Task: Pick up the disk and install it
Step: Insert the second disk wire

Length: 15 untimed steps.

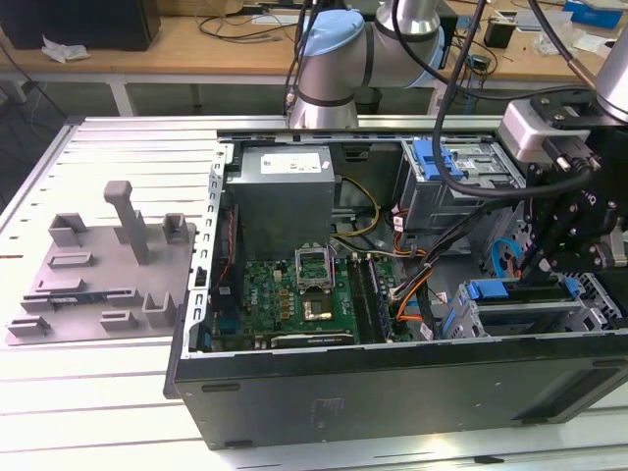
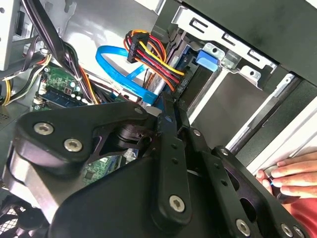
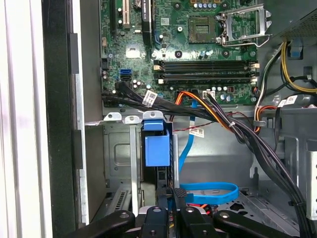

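The disk (image 3: 158, 149) stands edge-on in a slot of the grey cage (image 3: 119, 148) at the case's front corner, with its blue plastic frame showing. My gripper (image 3: 176, 196) hangs right over that slot. Its black fingers (image 2: 167, 148) run together to a narrow tip (image 2: 171, 109), and they seem to hold something thin between them. I cannot tell whether the tip touches the disk. In the exterior view the gripper (image 1: 540, 265) is low over the same cage (image 1: 520, 314) at the exterior view's right.
Blue data cables (image 3: 208, 192) and a yellow-red-black power bundle (image 2: 153, 57) lie close to the fingers. A black cable bundle (image 3: 237, 131) crosses beside the motherboard (image 3: 198, 44). A hand (image 2: 292, 176) holds a small dark object beyond the case. A grey fixture (image 1: 108, 265) sits outside the case.
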Tool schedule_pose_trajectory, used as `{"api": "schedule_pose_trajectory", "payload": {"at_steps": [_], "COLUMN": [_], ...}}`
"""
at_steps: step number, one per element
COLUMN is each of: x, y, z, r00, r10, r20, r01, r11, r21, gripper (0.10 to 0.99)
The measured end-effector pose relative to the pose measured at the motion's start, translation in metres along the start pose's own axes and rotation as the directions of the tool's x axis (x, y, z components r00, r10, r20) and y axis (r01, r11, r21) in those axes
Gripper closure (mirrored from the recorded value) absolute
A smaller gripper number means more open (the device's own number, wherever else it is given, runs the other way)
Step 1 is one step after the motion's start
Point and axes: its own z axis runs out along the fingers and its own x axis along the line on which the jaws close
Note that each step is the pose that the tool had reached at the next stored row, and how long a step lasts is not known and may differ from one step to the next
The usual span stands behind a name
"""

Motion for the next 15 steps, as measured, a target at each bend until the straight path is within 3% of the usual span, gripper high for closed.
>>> {"api": "schedule_pose_trajectory", "payload": {"at_steps": [15], "x": [0.0000], "y": [-0.0008], "z": [0.0014], "r00": [1.0000], "r10": [0.000], "r20": [0.0029], "r01": [0.000], "r11": [1.0000], "r21": [0.000], "gripper": [0.925]}}
